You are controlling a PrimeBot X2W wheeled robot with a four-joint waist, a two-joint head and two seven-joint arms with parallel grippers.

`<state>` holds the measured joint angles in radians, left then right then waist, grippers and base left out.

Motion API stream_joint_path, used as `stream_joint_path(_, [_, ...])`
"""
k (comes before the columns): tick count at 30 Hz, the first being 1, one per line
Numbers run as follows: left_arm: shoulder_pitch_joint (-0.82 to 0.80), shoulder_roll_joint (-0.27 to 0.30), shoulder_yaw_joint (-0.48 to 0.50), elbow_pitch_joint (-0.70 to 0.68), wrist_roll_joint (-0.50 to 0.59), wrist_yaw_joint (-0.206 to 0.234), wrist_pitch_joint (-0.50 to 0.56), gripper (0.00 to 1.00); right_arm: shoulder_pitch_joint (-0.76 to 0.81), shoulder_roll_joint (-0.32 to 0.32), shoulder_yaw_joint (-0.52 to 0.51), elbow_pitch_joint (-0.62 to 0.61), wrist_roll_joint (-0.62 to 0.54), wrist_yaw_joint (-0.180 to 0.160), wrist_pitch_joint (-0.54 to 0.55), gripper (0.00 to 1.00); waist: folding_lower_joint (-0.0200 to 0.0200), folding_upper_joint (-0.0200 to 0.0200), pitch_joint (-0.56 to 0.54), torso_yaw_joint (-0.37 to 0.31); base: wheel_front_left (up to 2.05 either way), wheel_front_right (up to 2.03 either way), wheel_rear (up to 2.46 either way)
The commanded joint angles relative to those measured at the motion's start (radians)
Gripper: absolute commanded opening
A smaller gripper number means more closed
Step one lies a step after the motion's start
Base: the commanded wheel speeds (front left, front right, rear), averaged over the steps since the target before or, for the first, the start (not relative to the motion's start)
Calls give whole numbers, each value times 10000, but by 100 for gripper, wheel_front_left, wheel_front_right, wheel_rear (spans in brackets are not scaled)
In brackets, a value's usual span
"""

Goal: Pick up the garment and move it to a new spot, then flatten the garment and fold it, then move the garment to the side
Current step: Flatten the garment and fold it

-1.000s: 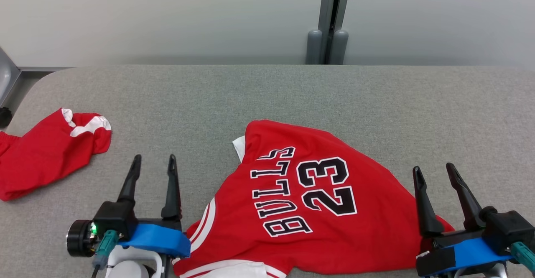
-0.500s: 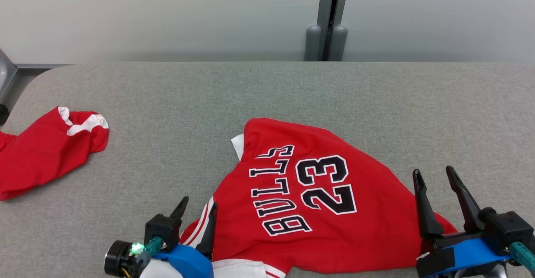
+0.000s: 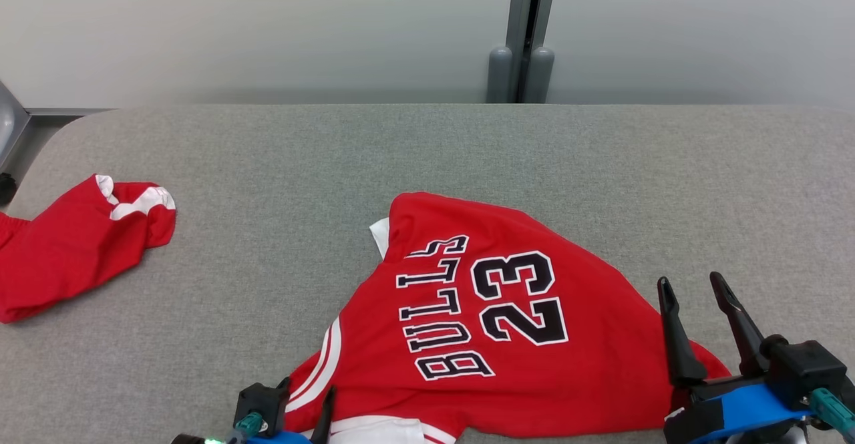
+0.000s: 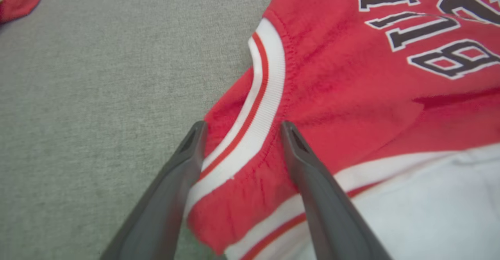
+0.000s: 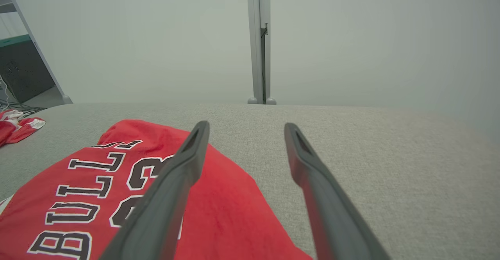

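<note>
Well left of the left gripper (image 3: 307, 389), a crumpled red-and-white cloth (image 3: 73, 244) lies where it was. That gripper has swung in off bare table, and its fingers are now spread astride the striped trim of the red BULLS 23 basketball jersey (image 3: 507, 337). The jersey runs rightward to the right gripper (image 3: 689, 281), unmoved, fingers parted over the jersey's corner. Beneath them is a grey fabric tabletop (image 3: 427, 150); beyond the fingertips, a pale wall and a grey post (image 3: 528, 30).
</note>
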<state>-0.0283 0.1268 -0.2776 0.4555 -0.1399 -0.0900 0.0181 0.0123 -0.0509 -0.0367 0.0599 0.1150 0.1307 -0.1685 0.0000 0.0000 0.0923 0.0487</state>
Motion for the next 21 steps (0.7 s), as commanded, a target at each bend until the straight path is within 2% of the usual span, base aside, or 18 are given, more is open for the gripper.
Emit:
stream_joint_path(1, [-156,97,-9,109,20,34,66,100,109,8,2,11,-33,1,6,100,0,0,-8,-7,0,0,0])
stream_joint_path(9, [-168,36,-142,907,-326,-75,666,100,138,8,19,23,-20,1,96,100,0,0,-74,-53,0,0,0])
stream_joint_path(10, [-164,15,-176,1003,-370,-86,745,84,142,8,31,23,-14,3,81,100,0,0,-81,-62,0,0,0])
stream_joint_path(12, [-187,-21,-263,1148,-395,-130,826,14,148,8,51,14,2,3,97,100,0,0,-94,-80,0,0,0])
stream_joint_path(13, [-225,-25,-293,1201,-418,-148,802,0,148,8,54,12,2,1,98,100,0,0,-103,-88,0,0,0])
stream_joint_path(21, [-1060,-87,-323,841,-512,-151,-100,0,110,7,-21,5,-30,1,79,100,0,0,-174,-82,0,0,0])
